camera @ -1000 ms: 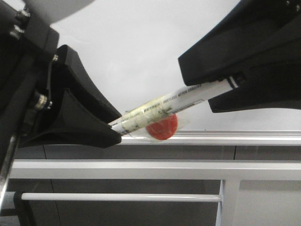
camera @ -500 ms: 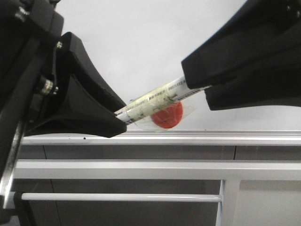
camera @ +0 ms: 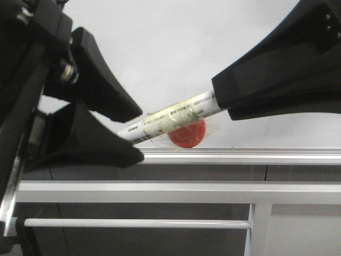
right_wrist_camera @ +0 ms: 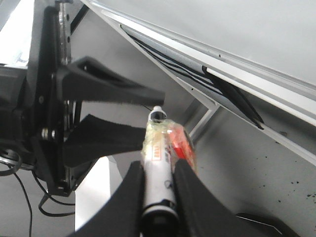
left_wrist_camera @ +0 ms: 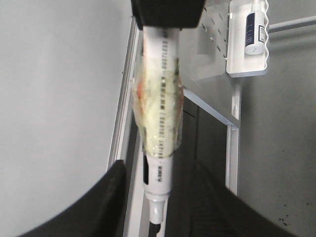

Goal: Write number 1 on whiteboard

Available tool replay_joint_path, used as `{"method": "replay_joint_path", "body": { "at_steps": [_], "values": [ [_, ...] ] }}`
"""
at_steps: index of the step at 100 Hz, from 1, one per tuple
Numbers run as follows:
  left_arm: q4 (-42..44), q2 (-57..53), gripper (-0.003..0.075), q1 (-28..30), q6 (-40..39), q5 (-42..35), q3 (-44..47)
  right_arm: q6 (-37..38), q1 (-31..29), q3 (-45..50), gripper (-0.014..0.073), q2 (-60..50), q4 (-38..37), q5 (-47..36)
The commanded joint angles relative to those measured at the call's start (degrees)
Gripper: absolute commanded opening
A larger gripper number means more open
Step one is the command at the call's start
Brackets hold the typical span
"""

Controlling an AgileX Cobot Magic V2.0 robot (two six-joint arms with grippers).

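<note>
A white marker (camera: 176, 118), wrapped in clear tape with a red disc (camera: 186, 136) stuck to it, lies slanted in front of the whiteboard (camera: 160, 53), just above its silver rail (camera: 250, 156). My right gripper (camera: 221, 104) is shut on the marker's rear end; the right wrist view shows its fingers (right_wrist_camera: 133, 182) pressed on the barrel (right_wrist_camera: 157, 148). My left gripper (camera: 139, 136) is open, with one finger on each side of the bare tip (left_wrist_camera: 157, 212), not touching it. No black stroke, the number 1, shows on the board.
White metal frame bars (camera: 160, 192) run below the rail, with one upright (camera: 259, 229). In the left wrist view a small white tray (left_wrist_camera: 249, 64) holding a white bottle hangs on a perforated panel. Cables (right_wrist_camera: 19, 168) hang by the left arm.
The left gripper's jaws, shut on the marker's tip end before, have opened. The right gripper has slid along the marker toward the left and covers its rear end.
</note>
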Motion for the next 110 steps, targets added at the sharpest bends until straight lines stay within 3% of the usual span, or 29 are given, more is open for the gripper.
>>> {"method": "replay_joint_path", "body": {
  "at_steps": [1, 41, 54, 71, 84, 93, 110],
  "values": [
    [0.15, -0.89, 0.0449, -0.43, -0.87, -2.94, -1.92, -3.92, 0.08, -1.8, -0.0063, -0.36, 3.11, 2.66],
    [-8.11, -4.45, 0.0462, -0.43, -1.36, 1.48, -1.92, -4.33, 0.08, -0.9, -0.0061, -1.64, -0.26, 0.47],
    [-9.1, -6.65, 0.0448, -0.43, -6.34, 2.16, -1.92, -4.52, 0.08, 0.7, -0.0061, -5.6, -0.55, -3.09],
    [-9.1, -8.48, 0.0368, -0.43, -11.21, 2.04, -1.79, -4.52, 0.08, 3.11, -0.0061, -13.12, -1.51, -6.58],
    [-9.34, -8.72, 0.0361, -0.43, -14.99, 0.68, -0.5, -4.52, 0.08, 5.54, -0.006, -17.82, -1.62, -8.03],
    [-9.72, -9.35, 0.0287, -0.43, -17.74, -1.2, 0.85, -4.52, 0.08, 7.21, -0.006, -20.2, -1.73, -8.25],
    [-12.41, -12.0, 0.0072, -0.43, -18.95, -7.74, 4.91, -4.52, 0.08, 10.09, -0.006, -23.83, -2.53, -8.25]
  ]
}}
